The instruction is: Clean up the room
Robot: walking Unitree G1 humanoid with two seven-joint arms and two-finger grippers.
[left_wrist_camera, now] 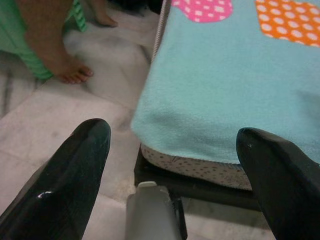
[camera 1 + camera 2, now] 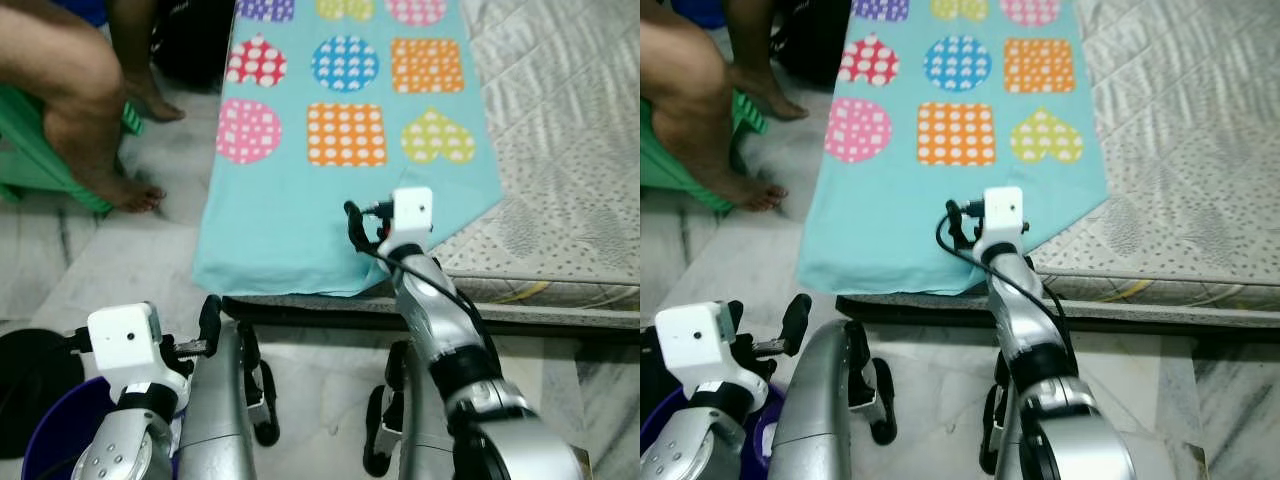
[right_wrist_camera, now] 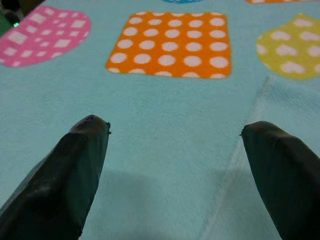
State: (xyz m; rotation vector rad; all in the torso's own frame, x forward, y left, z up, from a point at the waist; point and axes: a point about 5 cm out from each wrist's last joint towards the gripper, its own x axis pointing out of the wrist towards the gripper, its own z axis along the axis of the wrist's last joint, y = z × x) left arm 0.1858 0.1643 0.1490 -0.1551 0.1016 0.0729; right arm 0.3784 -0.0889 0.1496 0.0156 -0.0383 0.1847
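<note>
Above blanket (image 2: 300,215), right gripper (image 3: 172,135) spread.

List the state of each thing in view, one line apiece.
Blanket: spread flat on the mattress, corner hanging over the edge.
Mattress: bare beside the blanket.
Right tool: open, fingers spread above the blanket.
Left tool: open, low, facing the bed's corner.

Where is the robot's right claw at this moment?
In the head views, the right claw is out in front, open over the near edge of the turquoise blanket on the mattress, just below the orange dotted square.
</note>
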